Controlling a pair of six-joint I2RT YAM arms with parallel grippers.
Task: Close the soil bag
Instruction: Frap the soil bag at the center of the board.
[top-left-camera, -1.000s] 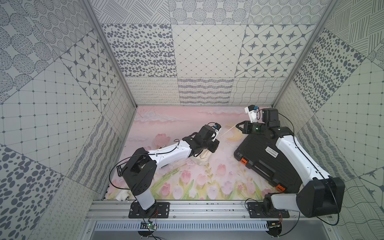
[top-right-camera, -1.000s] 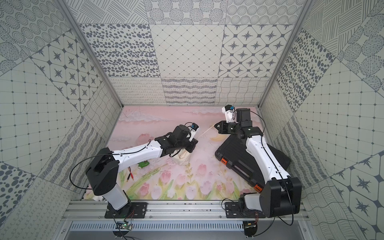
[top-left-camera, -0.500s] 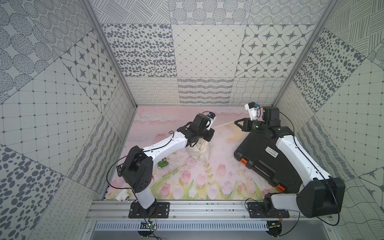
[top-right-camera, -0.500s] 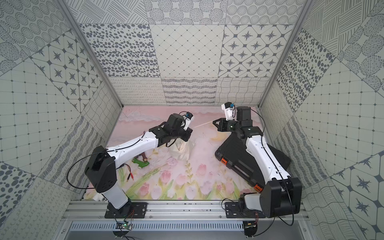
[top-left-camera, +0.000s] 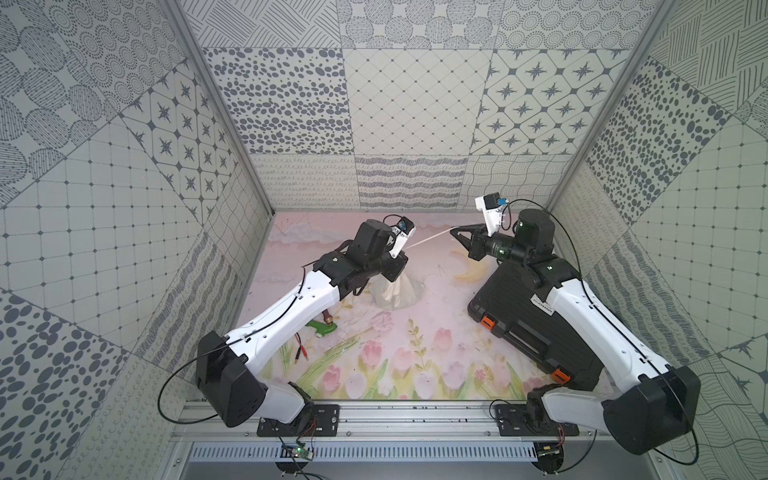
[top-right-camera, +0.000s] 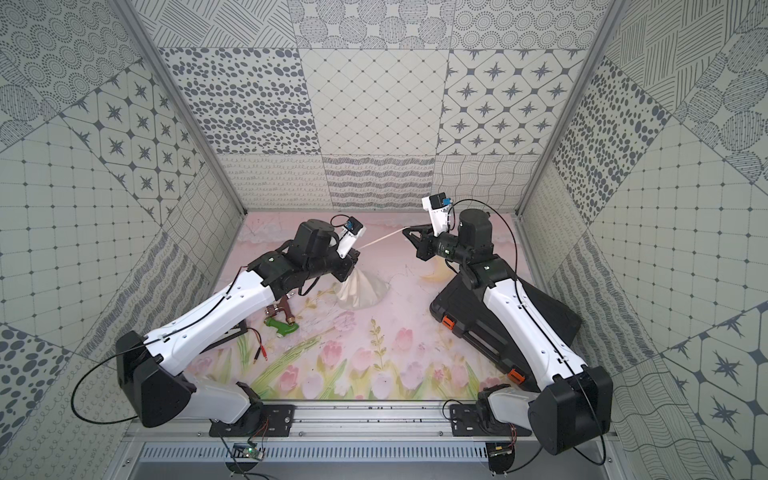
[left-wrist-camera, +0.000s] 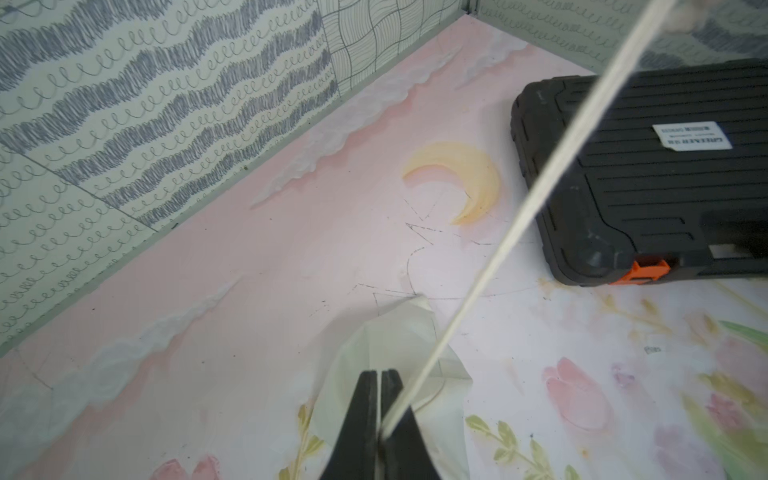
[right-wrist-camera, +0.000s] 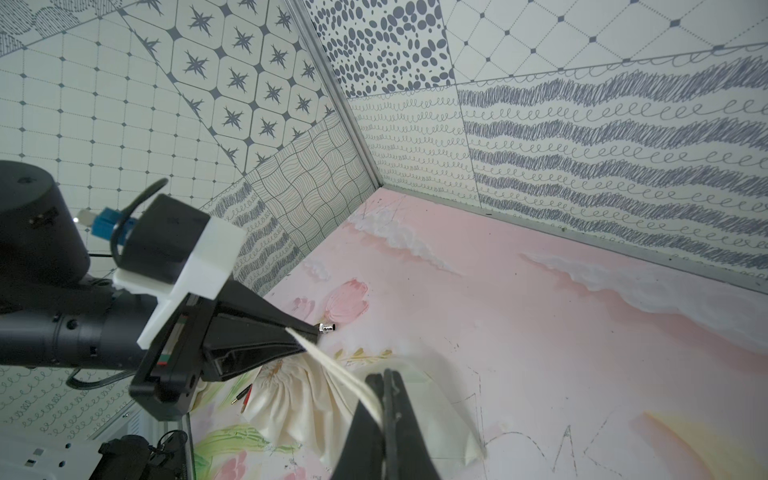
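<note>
1. Leads (top-right-camera: 259, 355), red-tipped, and green tool (top-right-camera: 282, 327): lower left of the mat (top-left-camera: 415, 353) in both top views, beside the left arm. They are well apart from the bag and are not judged to be in the way.
2. Left gripper (left-wrist-camera: 380, 374): jaws pressed together, pinching the cord. Change: within the last second it has swung from mid-frame toward the upper left, away from the right gripper.
3. Bag (top-left-camera: 397, 293): centre of frame, resting on the mat just below the left gripper. The cloth is drawn up into a cone, with folds gathered at the neck. Judged: the mouth is mostly cinched and closing is near done.
4. Cord (top-left-camera: 428, 240): a short span 1 second ago, now a longer, straight, taut line between the 2 grippers, above centre. Judged: that pull is what draws the mouth in. More pull may drag the light bag rather than tighten it.
5. Right gripper (top-left-camera: 454, 232): upper right of centre, jaws pressed together on the cord's other end. It has moved less than the left gripper since 1 second ago and acts as the anchor.
6. Case (top-left-camera: 519, 307): black and ribbed with orange latches, at the right of the frame under the right arm. It is near the bag without touching it and lies below the cord's line.
</note>
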